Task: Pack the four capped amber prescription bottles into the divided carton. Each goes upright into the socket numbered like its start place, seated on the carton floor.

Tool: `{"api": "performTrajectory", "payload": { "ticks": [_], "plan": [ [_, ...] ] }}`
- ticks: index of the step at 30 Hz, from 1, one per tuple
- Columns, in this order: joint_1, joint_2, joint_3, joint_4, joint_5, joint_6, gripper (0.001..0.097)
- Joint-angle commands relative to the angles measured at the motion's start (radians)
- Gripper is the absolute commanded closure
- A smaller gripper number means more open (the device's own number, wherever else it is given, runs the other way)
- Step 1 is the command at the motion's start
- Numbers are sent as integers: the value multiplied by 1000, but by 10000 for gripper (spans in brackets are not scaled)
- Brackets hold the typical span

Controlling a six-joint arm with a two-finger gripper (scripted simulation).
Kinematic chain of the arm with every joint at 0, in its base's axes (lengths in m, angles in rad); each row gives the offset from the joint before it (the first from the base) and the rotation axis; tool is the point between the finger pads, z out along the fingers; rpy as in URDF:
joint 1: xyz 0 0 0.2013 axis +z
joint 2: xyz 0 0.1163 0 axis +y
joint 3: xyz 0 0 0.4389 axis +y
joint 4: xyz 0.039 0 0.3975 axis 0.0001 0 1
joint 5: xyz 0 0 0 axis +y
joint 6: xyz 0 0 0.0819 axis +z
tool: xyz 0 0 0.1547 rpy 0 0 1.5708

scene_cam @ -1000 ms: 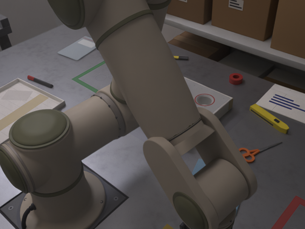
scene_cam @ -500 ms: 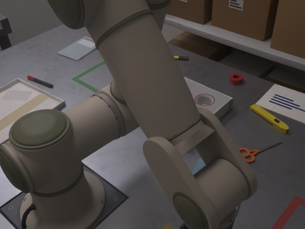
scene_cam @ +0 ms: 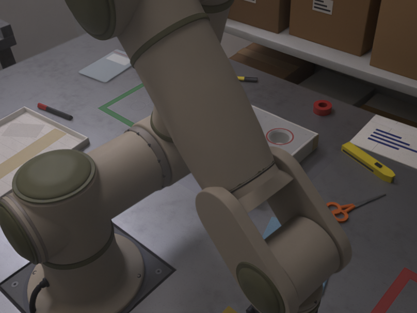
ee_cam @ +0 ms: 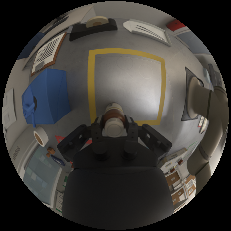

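My gripper (ee_cam: 114, 124) is low over the near edge of a yellow-taped square (ee_cam: 125, 84) on the grey table, and the arm hides it from the side camera. Between its fingers is an amber prescription bottle (ee_cam: 113, 117) with a cream cap. The divided carton (scene_cam: 286, 134) lies flat and white beyond the arm, with one red-ringed socket (scene_cam: 279, 136) showing and empty; the arm covers its other sockets. Two other amber bottles are in sight at the carton in the wrist view. The gripper is closed on the amber bottle.
The robot's own forearm and elbow (scene_cam: 209, 134) block most of the table centre. A blue box (ee_cam: 46, 97) and a tape roll (ee_cam: 40, 135) sit left of the gripper. Scissors (scene_cam: 342, 210), a yellow knife (scene_cam: 367, 161) and a red roll (scene_cam: 322, 107) lie right of the carton.
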Motion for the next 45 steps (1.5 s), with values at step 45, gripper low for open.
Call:
{"api": "performTrajectory", "payload": {
  "ticks": [45],
  "plan": [
    [3,-208,-138,0,346,3,901]
  ]
}}
